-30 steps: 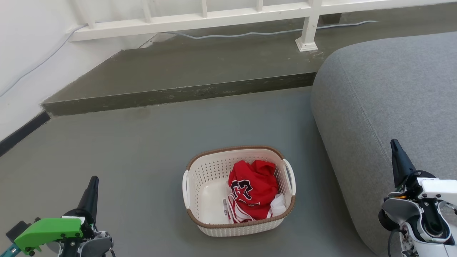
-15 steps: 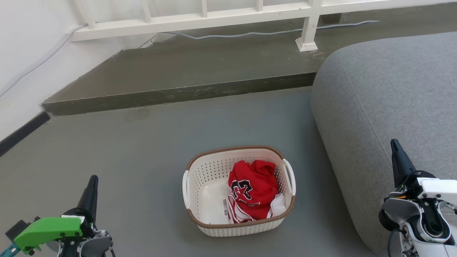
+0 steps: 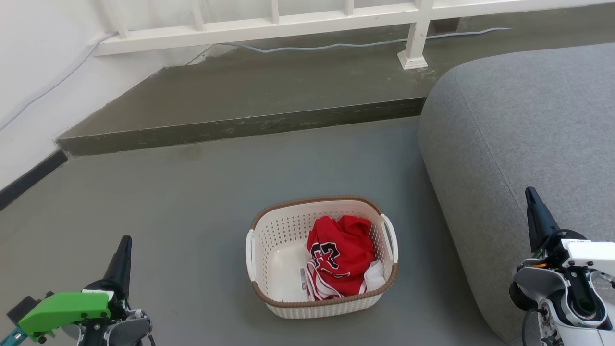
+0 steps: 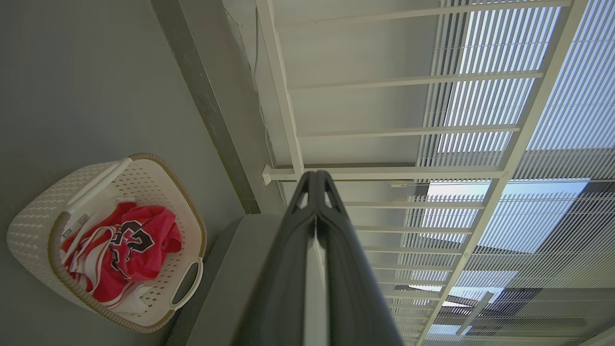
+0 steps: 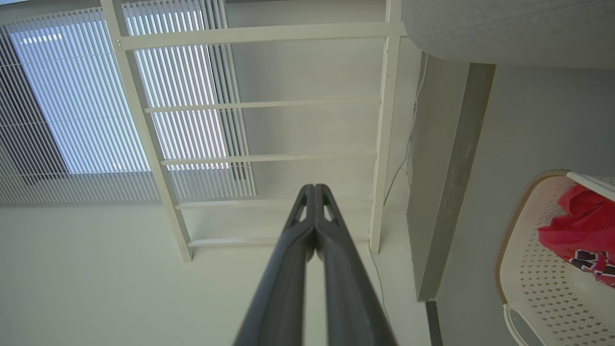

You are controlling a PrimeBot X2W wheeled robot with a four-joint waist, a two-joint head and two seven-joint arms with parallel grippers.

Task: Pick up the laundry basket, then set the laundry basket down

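A small cream-white perforated plastic laundry basket [image 3: 283, 233], brown-rimmed, sits on the grey floor [image 3: 192, 202] near a grey upholstered sofa [image 3: 519, 120] that is cut off by the frame. A crumpled red jersey [image 3: 341, 259] hides half its bottom. The left gripper [image 3: 126, 240] and right gripper [image 3: 530, 191] flank it, well apart, jaws pressed together, empty.

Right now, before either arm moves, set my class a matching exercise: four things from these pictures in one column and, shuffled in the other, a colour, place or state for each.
Things
1. basket
2. jersey
3. sofa
4. left pincer

Descriptions
A. grey, to the basket's right
B. shut, holding nothing
C. cream with a brown rim, standing on the floor
D. red, crumpled inside the basket

Pairs: 1-C, 2-D, 3-A, 4-B
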